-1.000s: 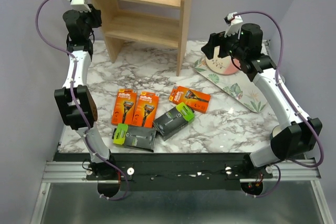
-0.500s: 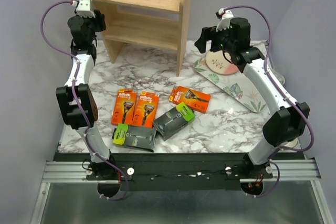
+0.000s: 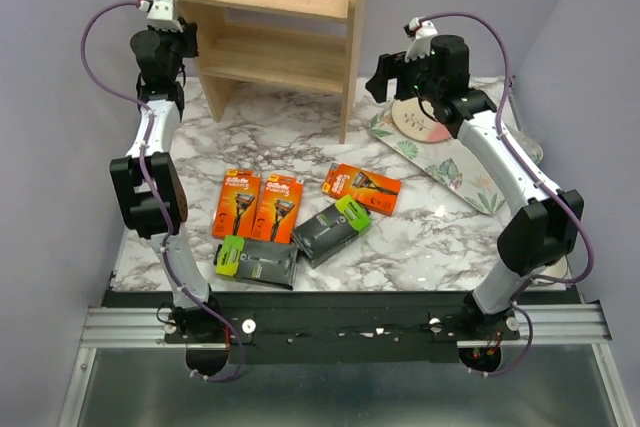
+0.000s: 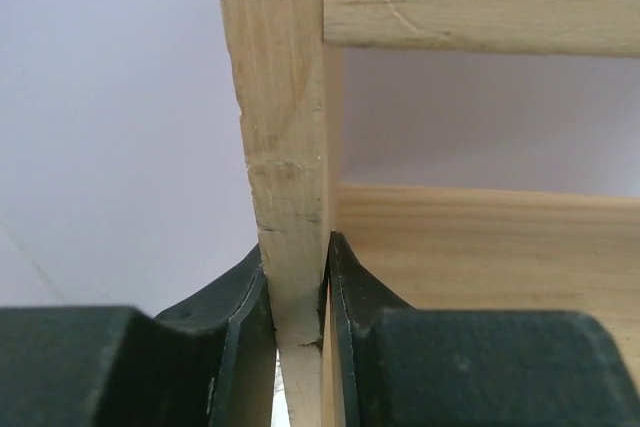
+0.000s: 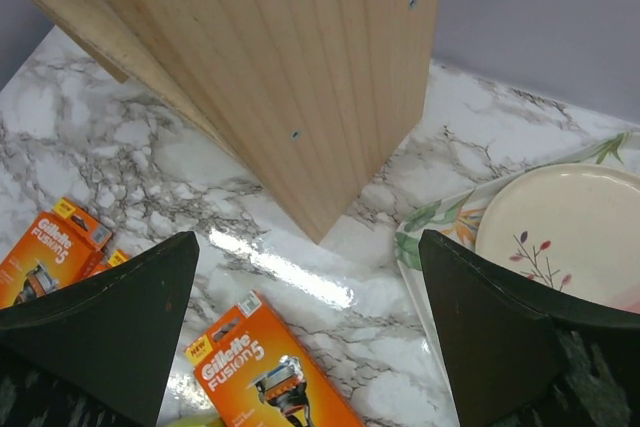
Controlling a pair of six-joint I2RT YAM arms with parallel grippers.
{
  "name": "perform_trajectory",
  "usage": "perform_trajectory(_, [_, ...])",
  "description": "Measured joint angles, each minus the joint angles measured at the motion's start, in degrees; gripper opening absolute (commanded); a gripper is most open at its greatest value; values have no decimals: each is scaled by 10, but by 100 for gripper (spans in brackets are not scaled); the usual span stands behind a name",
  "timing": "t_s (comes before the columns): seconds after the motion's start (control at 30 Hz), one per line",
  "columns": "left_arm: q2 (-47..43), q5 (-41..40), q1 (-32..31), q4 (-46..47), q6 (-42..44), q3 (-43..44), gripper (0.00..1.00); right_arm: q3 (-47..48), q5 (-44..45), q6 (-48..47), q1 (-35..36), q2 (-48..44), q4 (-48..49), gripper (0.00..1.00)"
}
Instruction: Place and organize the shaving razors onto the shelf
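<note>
The light wooden shelf [image 3: 270, 7] stands at the back of the marble table. My left gripper [image 3: 183, 45] is shut on the front edge of its left side panel [image 4: 285, 147], one finger on each face. My right gripper [image 3: 380, 77] is open and empty, just right of the shelf's right side panel [image 5: 300, 47] and above the table. Three orange razor packs [image 3: 237, 203] [image 3: 277, 207] [image 3: 362, 189] and two dark packs with lime-green ends [image 3: 257, 261] [image 3: 332, 229] lie flat in front. One orange pack [image 5: 275, 377] lies below my right gripper [image 5: 308, 242].
A floral tray [image 3: 470, 182] with a pink plate [image 3: 420, 122] sits at the right, close behind my right gripper; both also show in the right wrist view, tray [image 5: 420, 237] and plate [image 5: 560, 227]. Purple-grey walls close in on three sides.
My right arm has swung left and come closer to the shelf's right side panel. My left gripper has shifted slightly right, onto the left panel. The packs have not moved.
</note>
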Motion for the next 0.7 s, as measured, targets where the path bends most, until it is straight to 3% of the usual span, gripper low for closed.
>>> perform_trajectory(0.27, [-108, -16, 0, 28, 6, -142, 0, 43, 14, 7, 17, 74, 7, 100])
perform_trajectory(0.5, [-278, -66, -12, -2, 15, -315, 0, 79, 36, 13, 18, 113, 8, 100])
perform_trajectory(0.63, [-369, -114, -29, -20, 19, -395, 43, 99, 37, 4, 18, 125, -4, 100])
perform_trajectory(0.7, [-396, -127, -34, -32, 23, -414, 58, 113, 37, -5, 18, 133, -14, 100])
